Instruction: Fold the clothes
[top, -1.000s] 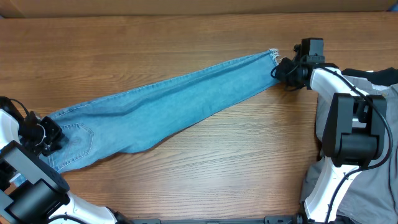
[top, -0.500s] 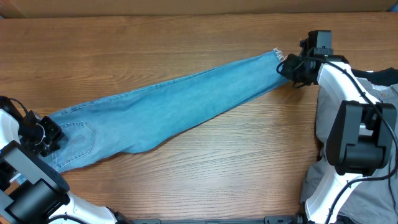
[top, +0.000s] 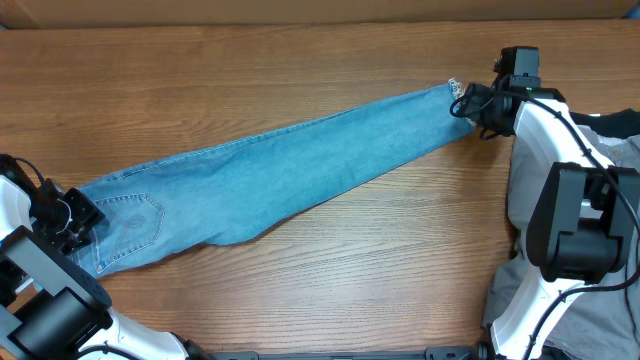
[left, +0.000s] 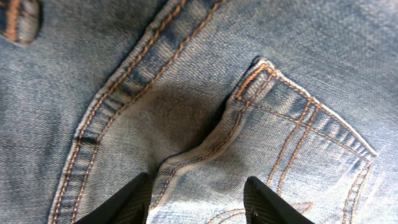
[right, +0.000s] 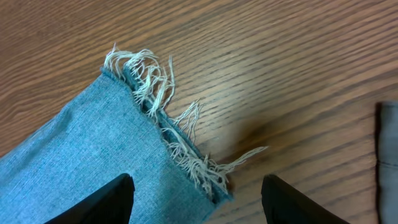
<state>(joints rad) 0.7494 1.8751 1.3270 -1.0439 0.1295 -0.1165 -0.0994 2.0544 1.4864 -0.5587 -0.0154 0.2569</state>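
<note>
- Jeans flat on wooden tabletop, stretched diag. from waist at lower L to ankle at upper R.
- L fingers at waist end, next to back pocket.
- In L wrist view: tips spread apart, either side of a raised denim ridge at pocket's edge. Released, nothing pinched. Can't tell if tips touch fabric.
- Orange stitching along pocket and seam; belt loop in top L corner.
- R fingers at ankle end, just beside frayed hem.
- In R wrist view: spread wide, released. Hem's pale loose threads lie on bare wood ahead of tips.
- Grey cloth at far R, partly under R arm.
</note>
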